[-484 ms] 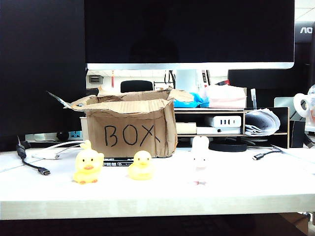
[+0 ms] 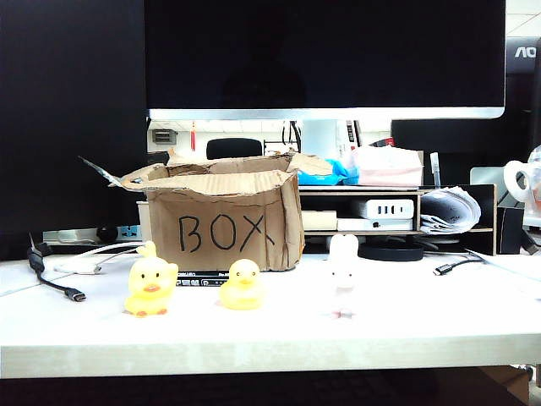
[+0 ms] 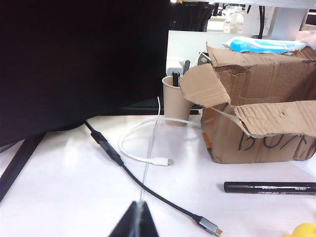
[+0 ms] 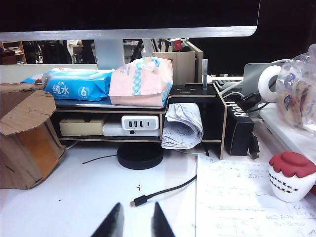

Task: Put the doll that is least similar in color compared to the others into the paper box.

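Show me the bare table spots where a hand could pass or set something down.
Bare: front strip before the ducks and white rabbit doll; the gap between the second duck and the rabbit. Crowded: behind, by the paper box, shelf and cables.

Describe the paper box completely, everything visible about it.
The paper box is brown corrugated cardboard, worn, with ragged, torn flaps folded outward and its top open. "BOX" is handwritten in black marker on the front wall. It sits upright on the white table, toward the back, in front of the monitor. Two yellow ducks stand in front of it and a white rabbit doll to its right, all apart from it. A black marker pen lies just before its base. Neither pincer touches it.
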### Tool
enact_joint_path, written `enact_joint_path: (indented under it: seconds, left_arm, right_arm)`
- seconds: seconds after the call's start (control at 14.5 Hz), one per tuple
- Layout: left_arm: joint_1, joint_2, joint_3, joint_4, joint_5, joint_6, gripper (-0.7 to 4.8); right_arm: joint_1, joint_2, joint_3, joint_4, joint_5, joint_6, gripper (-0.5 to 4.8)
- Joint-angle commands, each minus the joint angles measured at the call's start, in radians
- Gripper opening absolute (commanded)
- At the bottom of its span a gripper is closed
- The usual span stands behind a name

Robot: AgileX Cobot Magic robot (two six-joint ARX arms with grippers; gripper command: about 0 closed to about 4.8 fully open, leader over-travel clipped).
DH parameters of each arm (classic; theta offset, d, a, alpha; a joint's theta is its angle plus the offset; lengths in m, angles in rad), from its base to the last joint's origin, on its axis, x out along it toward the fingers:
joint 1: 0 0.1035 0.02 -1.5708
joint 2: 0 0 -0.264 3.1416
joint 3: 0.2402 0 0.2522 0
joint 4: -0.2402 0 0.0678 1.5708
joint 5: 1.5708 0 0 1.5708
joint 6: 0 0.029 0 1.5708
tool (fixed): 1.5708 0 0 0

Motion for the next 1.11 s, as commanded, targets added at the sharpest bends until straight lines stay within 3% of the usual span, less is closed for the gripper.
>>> enact_joint_path:
  seconds: [0.07,0.35,0.69,0.76,0.97,1.11]
  left_arm:
    - [-0.002,0.000,0.000,0.008,0.003,0.000,-0.05]
    - [-0.156,0.002,0.000,0.008,-0.002,0.000,-0.05]
    - [-0.415,0.099,0.000,0.010,-0.003,0.000,-0.05]
    - [-0.591,0.186,0.000,0.008,-0.003,0.001,-0.05]
    - [-0.705,0.188,0.000,0.007,0.000,0.000,-0.05]
    - [-0.715,0.227,0.000,0.008,-0.004,0.000,-0.05]
  right_arm:
    - [0.002,0.000,-0.003,0.011,-0.003,0.000,0.85]
    - [0.002,0.000,-0.003,0.011,-0.003,0.000,0.85]
    - [0.002,0.000,-0.003,0.010,-0.003,0.000,0.85]
    - [0.002,0.000,-0.003,0.011,-0.003,0.000,0.85]
    - [0.001,0.000,-0.003,0.011,-0.003,0.000,0.85]
    - [0.001,0.000,-0.003,0.011,-0.003,0.000,0.85]
